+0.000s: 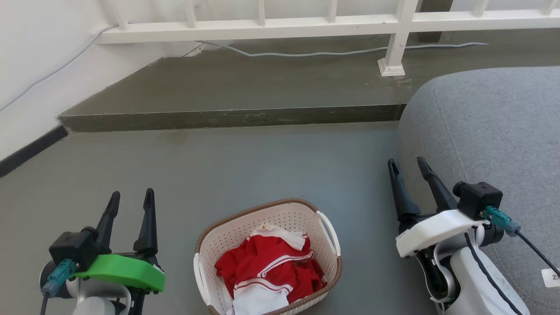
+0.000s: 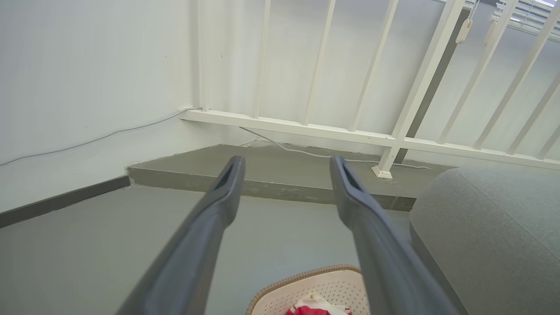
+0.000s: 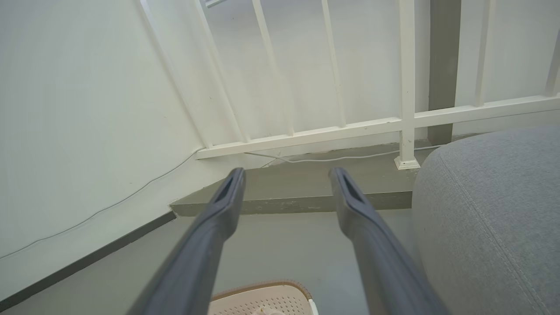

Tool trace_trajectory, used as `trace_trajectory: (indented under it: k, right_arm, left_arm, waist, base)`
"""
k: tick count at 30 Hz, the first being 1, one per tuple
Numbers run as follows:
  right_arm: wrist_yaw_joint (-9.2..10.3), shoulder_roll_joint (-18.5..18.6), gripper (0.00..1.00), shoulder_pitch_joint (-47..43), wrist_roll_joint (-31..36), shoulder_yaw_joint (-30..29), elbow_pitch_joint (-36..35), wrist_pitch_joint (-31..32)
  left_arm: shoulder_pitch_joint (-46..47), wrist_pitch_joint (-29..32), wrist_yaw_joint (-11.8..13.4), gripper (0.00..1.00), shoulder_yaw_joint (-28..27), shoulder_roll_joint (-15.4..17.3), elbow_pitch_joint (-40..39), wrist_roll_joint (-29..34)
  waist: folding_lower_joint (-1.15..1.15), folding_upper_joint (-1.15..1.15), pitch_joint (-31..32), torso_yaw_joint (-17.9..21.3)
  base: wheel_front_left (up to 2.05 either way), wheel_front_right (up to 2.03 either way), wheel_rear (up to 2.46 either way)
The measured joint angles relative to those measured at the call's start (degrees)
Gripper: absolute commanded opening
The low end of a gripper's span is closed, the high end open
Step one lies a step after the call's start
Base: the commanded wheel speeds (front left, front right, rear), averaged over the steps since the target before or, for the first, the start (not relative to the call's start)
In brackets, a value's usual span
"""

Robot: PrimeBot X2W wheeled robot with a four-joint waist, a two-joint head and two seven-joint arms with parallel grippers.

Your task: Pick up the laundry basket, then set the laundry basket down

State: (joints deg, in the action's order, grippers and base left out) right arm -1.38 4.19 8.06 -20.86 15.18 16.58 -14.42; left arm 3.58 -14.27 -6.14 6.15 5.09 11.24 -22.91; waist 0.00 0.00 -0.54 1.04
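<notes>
The laundry basket (image 1: 245, 231), seemingly holding red clothes (image 1: 267, 259), sat on the floor (image 1: 262, 166) between the spread left pincer (image 1: 132, 193) and right pincer (image 1: 407, 161).

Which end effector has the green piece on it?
The left end effector: the mount behind its fingers is bright green, while the right end effector has a white one.

Room corner: fixtures, furnishings, loose items.
Grey floor (image 1: 262, 166); raised olive-grey step (image 1: 245, 87) along the far side, front edge scuffed; white railing (image 1: 306, 24) standing on the step, one post (image 1: 396, 48) with a square foot; pale grey cable (image 1: 332, 53) lying on the step beneath the rail; white wall (image 1: 39, 57) at left, dark skirting (image 1: 30, 148) at its foot; grey fabric sofa (image 1: 494, 131) at right, stitched seam, white tag (image 1: 552, 277); crumpled red garment (image 1: 267, 262), white stripes.
</notes>
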Motion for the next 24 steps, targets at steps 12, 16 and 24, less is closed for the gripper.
trace_trajectory:
  k: [12, 16, 24]
  right_arm:
    - [-0.02, -0.36, 1.0, 0.02, 0.31, -0.4, 0.68, -0.01]
    - [-0.03, -0.49, 1.0, 0.02, 0.45, -0.4, 0.8, -0.01]
    - [-0.04, -0.64, 1.0, 0.2, 0.77, -0.38, 0.77, -0.01]
  left_arm:
    - [0.01, 0.0, -0.48, 1.0, -0.45, -0.4, 0.22, 0.2]
    - [0.01, 0.0, -0.66, 1.0, -0.6, -0.55, 0.36, 0.43]
    - [0.02, 0.0, -0.74, 1.0, -1.15, -0.6, 0.37, 0.43]
  waist:
    - [0.0, 0.0, -0.18, -0.03]
    - [0.0, 0.0, -0.32, -0.04]
    - [0.0, 0.0, -2.01, 0.18]
  base:
    - [0.0, 0.0, 0.0]
    - [0.0, 0.0, 0.0]
    - [0.0, 0.0, 0.0]
